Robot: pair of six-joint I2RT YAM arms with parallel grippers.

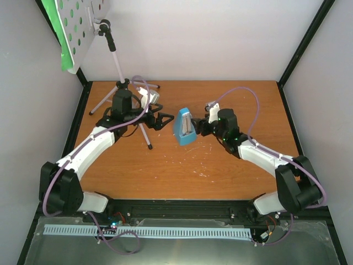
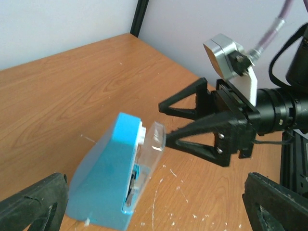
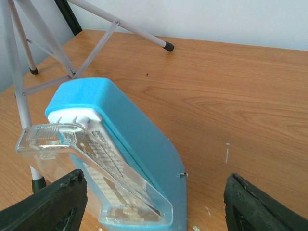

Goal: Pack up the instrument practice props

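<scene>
I found the left gripper (image 1: 168, 121) and right gripper (image 1: 198, 128) both spread apart, flanking the standing metronome (image 1: 183, 126).

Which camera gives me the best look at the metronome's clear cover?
Right wrist: the clear cover on the blue metronome shows large at the lower left, its top leaning off the body. Left wrist shows it edge-on, near the right gripper. Top external shows only a small pale strip.
</scene>
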